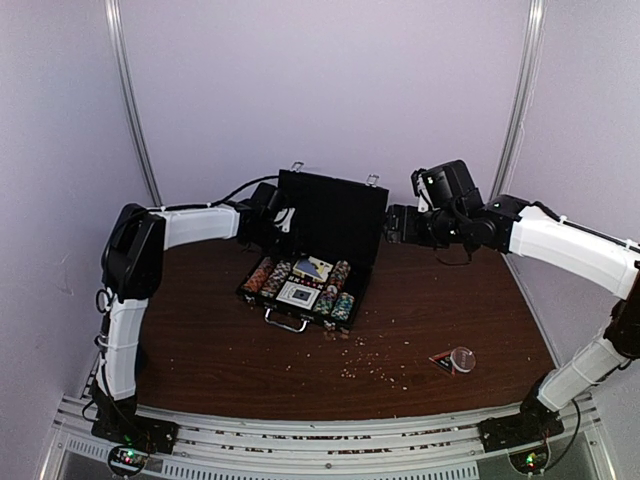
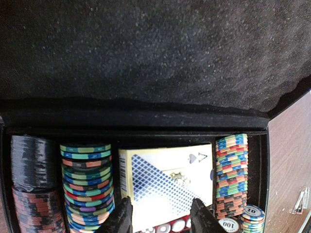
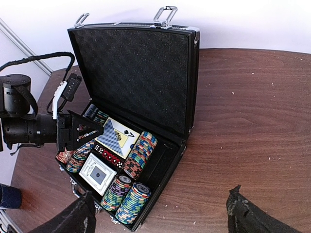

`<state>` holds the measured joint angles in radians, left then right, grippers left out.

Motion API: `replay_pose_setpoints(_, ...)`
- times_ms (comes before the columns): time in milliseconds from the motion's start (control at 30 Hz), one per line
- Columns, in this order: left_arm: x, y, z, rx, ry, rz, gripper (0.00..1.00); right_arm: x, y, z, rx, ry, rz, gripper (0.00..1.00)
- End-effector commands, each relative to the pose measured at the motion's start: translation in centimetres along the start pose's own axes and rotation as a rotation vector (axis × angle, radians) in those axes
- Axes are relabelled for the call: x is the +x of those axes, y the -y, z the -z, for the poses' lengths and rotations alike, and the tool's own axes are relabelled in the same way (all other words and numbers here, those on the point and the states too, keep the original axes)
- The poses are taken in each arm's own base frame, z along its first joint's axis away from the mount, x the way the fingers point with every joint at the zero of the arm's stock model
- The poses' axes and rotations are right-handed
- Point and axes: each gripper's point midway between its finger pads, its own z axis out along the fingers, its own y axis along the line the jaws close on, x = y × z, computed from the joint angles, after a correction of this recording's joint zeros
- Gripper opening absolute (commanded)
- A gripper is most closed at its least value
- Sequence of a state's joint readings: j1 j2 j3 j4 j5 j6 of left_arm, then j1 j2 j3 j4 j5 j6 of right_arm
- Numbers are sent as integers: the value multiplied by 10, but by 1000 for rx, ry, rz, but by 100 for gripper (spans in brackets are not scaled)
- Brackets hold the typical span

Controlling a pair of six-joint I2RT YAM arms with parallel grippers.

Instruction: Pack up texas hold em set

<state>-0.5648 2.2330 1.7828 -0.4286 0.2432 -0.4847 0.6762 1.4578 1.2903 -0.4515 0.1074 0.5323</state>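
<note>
The black case (image 1: 352,215) of the texas hold em set stands open on the table, its foam-lined lid (image 3: 141,73) upright. Inside lie multicoloured chip rows (image 2: 87,187), a blue-patterned card deck box (image 2: 165,182), a second white deck box (image 3: 99,174) and a row of dice (image 3: 108,156). My left gripper (image 2: 160,219) hovers low over the case's left side. Its fingers (image 2: 119,218) are apart above the near end of the blue-patterned box, and I see no grip. My right gripper (image 3: 163,216) is wide open above bare table beside the lid's right edge, holding nothing.
The brown table (image 1: 220,340) carries scattered crumbs in front of the case. A small clear round thing (image 1: 462,358) and a small red and black piece (image 1: 441,362) lie at the front right. The case handle (image 1: 286,321) faces the front of the table. White walls close in the back and sides.
</note>
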Motion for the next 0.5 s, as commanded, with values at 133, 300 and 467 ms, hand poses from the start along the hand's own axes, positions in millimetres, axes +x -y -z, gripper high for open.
replay_pose_setpoints(133,1,-2,-16,-18,2,10,42,-15,1,9,-2,33,9,92)
replay_pose_setpoints(300,10,-4,-24,-24,-20,10,40,-17,6,11,8,39,10,92)
replay_pose_setpoints(467,17,9,-34,4,-40,-5,37,-17,9,11,15,38,12,92)
